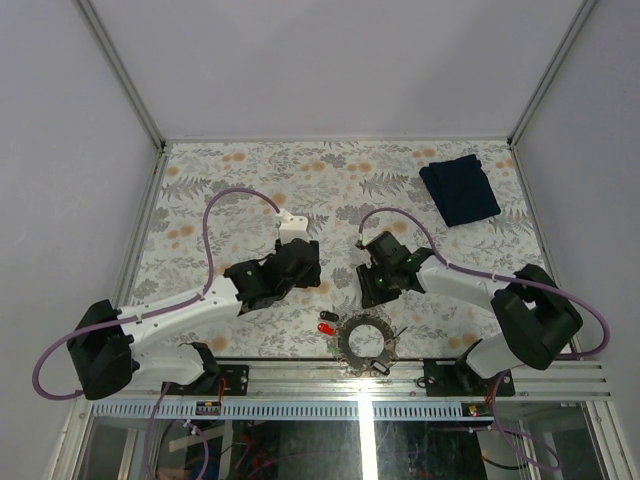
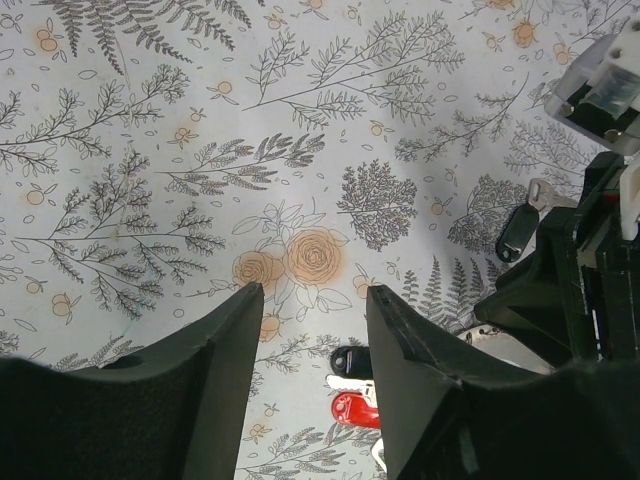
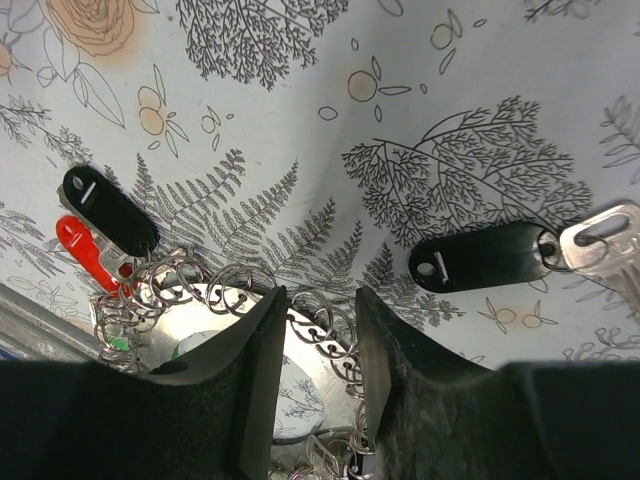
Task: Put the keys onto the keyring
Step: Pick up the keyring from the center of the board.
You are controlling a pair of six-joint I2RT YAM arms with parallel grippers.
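Note:
The keyring (image 1: pixel 352 346) lies near the table's front edge as a circle of small silvery rings (image 3: pixel 205 278) round a shiny disc. A red tag (image 3: pixel 82 248) and a black-headed key (image 3: pixel 110 210) lie at its left rim. Another key (image 3: pixel 488 257), with a black head and a silver blade, lies apart on the cloth to the right. My right gripper (image 3: pixel 320 300) stands open just over the ring's far rim, and a few small rings show between its jaws. My left gripper (image 2: pixel 313 295) is open over bare cloth, with the black head (image 2: pixel 350 362) and red tag (image 2: pixel 355 408) just below its right finger.
A folded dark blue cloth (image 1: pixel 458 188) lies at the back right of the floral tablecloth (image 1: pixel 240 190). In the left wrist view the right gripper's body (image 2: pixel 585 280) stands close on the right, next to the loose key (image 2: pixel 520 230). A metal rail (image 1: pixel 400 375) runs along the front.

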